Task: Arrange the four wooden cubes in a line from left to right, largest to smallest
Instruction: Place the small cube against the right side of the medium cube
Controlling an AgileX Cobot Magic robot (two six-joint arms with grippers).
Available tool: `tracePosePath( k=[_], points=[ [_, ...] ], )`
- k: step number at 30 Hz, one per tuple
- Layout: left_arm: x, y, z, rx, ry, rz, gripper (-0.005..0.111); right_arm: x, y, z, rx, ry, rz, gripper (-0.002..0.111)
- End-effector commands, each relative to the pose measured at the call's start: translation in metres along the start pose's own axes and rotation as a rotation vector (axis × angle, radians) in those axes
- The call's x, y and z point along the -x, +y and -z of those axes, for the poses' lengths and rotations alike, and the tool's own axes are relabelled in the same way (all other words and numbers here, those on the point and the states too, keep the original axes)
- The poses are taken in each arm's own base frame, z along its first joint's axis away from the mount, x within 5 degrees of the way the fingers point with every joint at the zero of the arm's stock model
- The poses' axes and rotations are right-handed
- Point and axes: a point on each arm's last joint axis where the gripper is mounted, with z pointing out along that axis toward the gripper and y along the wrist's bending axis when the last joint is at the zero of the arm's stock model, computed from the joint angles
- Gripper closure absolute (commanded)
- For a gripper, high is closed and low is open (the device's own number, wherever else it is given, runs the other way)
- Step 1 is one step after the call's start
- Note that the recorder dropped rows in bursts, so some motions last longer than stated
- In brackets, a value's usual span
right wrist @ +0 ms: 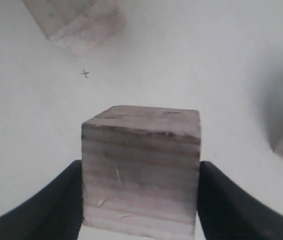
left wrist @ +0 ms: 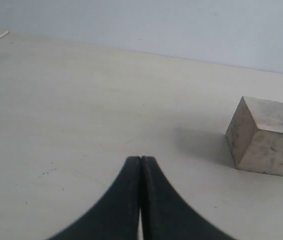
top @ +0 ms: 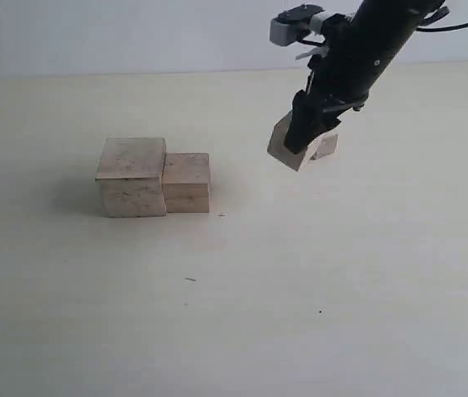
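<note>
My left pincer (left wrist: 141, 167) is closed on nothing, high over the desk (top: 317, 331). Toward the left edge sits the largest cube (top: 132, 176), with the second-largest cube (top: 187, 182) touching the side that faces the right edge. Farther back, right of centre, my right pincer (top: 304, 136) grips the third cube (right wrist: 141, 170), tilted and clear of the desk. The smallest cube (top: 327, 146) rests just behind it, nearer the far edge.
</note>
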Motion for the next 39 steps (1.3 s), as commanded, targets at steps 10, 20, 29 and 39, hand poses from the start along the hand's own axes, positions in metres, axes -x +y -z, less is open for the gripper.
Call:
tracePosePath(
  k=[10, 20, 29, 39],
  points=[
    [0.001, 0.0, 0.0, 0.004, -0.012, -0.006, 0.107, 0.014, -0.004, -0.049, 0.018, 0.019, 0.486, 0.108],
    [0.001, 0.0, 0.0, 0.004, -0.012, -0.006, 0.107, 0.034, -0.002, -0.07, -0.032, 0.096, 0.602, 0.108],
    [0.001, 0.0, 0.0, 0.004, -0.012, -0.006, 0.107, 0.038, 0.007, -0.085, 0.014, 0.077, 0.594, 0.108],
    [0.001, 0.0, 0.0, 0.004, -0.012, -0.006, 0.107, 0.041, 0.016, -0.102, 0.037, 0.101, 0.625, 0.108]
  ],
)
